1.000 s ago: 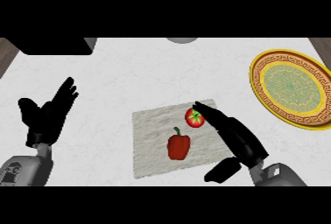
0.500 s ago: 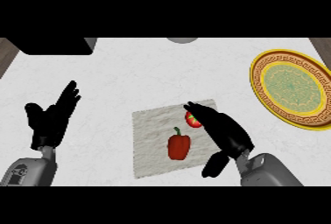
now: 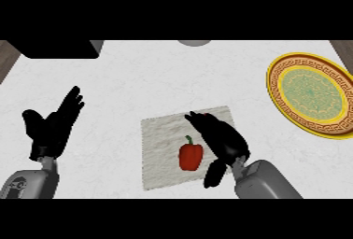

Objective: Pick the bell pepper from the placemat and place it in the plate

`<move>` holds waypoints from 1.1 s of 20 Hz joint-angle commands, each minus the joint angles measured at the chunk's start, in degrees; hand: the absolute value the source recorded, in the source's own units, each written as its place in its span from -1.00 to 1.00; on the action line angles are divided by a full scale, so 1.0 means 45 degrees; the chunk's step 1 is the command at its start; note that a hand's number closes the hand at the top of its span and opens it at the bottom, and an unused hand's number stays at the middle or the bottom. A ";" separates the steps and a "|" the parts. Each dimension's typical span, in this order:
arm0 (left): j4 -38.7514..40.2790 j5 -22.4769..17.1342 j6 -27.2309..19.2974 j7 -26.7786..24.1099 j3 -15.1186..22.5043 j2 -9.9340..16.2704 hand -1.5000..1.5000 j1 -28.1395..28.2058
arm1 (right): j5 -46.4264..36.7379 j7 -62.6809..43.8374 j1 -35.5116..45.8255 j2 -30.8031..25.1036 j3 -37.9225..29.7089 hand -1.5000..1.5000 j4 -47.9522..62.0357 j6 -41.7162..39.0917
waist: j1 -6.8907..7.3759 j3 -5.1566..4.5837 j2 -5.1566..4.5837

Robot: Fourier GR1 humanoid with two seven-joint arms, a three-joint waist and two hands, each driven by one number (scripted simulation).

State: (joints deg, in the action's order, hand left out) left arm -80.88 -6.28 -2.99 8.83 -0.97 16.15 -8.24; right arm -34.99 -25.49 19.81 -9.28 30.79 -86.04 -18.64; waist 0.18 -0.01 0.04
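— Right robot hand (image 3: 222, 140)?
— Seen over the placemat (image 3: 186, 146), fingers curled down over the tomato, closing on it. The bell pepper (image 3: 190, 155) is found lying on the placemat just beside it, ungrasped.
— Left robot hand (image 3: 53, 128)?
— Noted at the left, open, fingers up, empty.
— Farther off?
— The plate (image 3: 277, 98) is located at the tabletop's (image 3: 151, 79) right edge, well apart.
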 commanded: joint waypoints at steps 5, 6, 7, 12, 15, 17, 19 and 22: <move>0.0404 0.0262 0.0455 -0.0202 -0.0396 -0.0373 0.00 -0.0275 | -0.1368 0.0758 0.0646 0.1123 -0.0768 -1.00 0.2047 -0.0276 | -0.0001 0.0003 -0.0016; 0.0559 0.0608 0.0167 -0.0660 -0.0268 -0.0679 0.00 -0.0163 | -0.1682 0.0319 0.0697 0.1423 -0.0556 -1.00 0.1817 -0.0523 | -0.0009 0.0002 -0.0012; -0.0161 0.0516 0.0219 0.0580 -0.0390 -0.0361 0.00 -0.0231 | -0.1955 0.0075 0.0205 0.1405 -0.0384 -1.00 0.1418 -0.0449 | -0.0014 0.0004 -0.0004; -0.0052 0.0918 0.0010 0.0071 -0.0171 -0.0866 0.00 -0.0193 | -0.2527 0.0989 0.0176 0.1524 -0.0157 -1.00 0.2523 -0.0540 | 0.0003 0.0005 -0.0009; -0.1033 0.0751 0.0022 0.0597 -0.0125 -0.0853 0.00 0.0176 | -0.2274 0.0724 0.0579 0.1997 0.0246 1.00 0.2498 -0.1637 | 0.0084 0.0006 0.0008; 0.0220 0.0636 0.0333 0.0355 -0.0581 -0.0651 0.00 -0.0645 | -0.2390 0.1774 0.0587 0.1829 0.0128 1.00 0.2425 -0.1417 | -0.0018 0.0002 -0.0017; 0.0845 0.0790 0.0588 -0.0222 -0.0632 -0.0603 0.00 -0.0418 | -0.2473 0.2298 0.1013 0.1766 -0.0383 1.00 0.2861 -0.1428 | -0.0011 0.0002 -0.0023; 0.0555 0.1287 -0.0124 0.0008 -0.0210 -0.1244 0.00 -0.0807 | -0.2473 0.2173 0.0216 0.2038 0.0584 1.00 0.3022 -0.0157 | -0.0003 0.0004 -0.0024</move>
State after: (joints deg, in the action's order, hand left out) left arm -80.21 -2.00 -2.41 9.65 -2.46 12.06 -10.12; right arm -47.09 -16.58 21.79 -1.92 31.39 -76.59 -22.37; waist 0.08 -0.26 0.78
